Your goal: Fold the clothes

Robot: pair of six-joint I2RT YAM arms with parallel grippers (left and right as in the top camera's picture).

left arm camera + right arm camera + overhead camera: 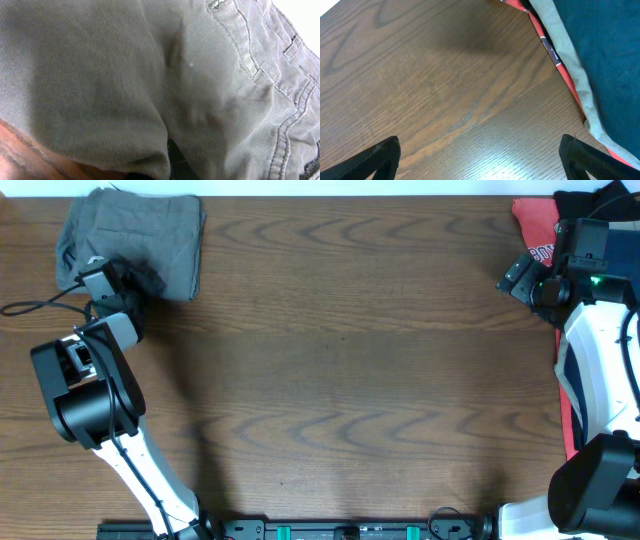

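The grey shorts (140, 235) lie folded in a compact bundle at the table's far left corner. My left gripper (138, 282) is at their near edge. In the left wrist view the grey shorts (150, 75) fill the frame, with seams and a waistband at the right. Only a sliver of one black finger (175, 161) shows, pinched between folds near the centre, so the jaws look shut on the cloth. My right gripper (520, 278) is open and empty over bare wood (480, 160), just left of a pile with a coral-red garment (535, 225).
The pile at the right edge also holds a black garment (600, 198) and a navy one (568, 380). In the right wrist view the navy cloth (610, 55) has a pale hem and a coral-red edge (565, 82). The wooden table (340, 370) spans the middle.
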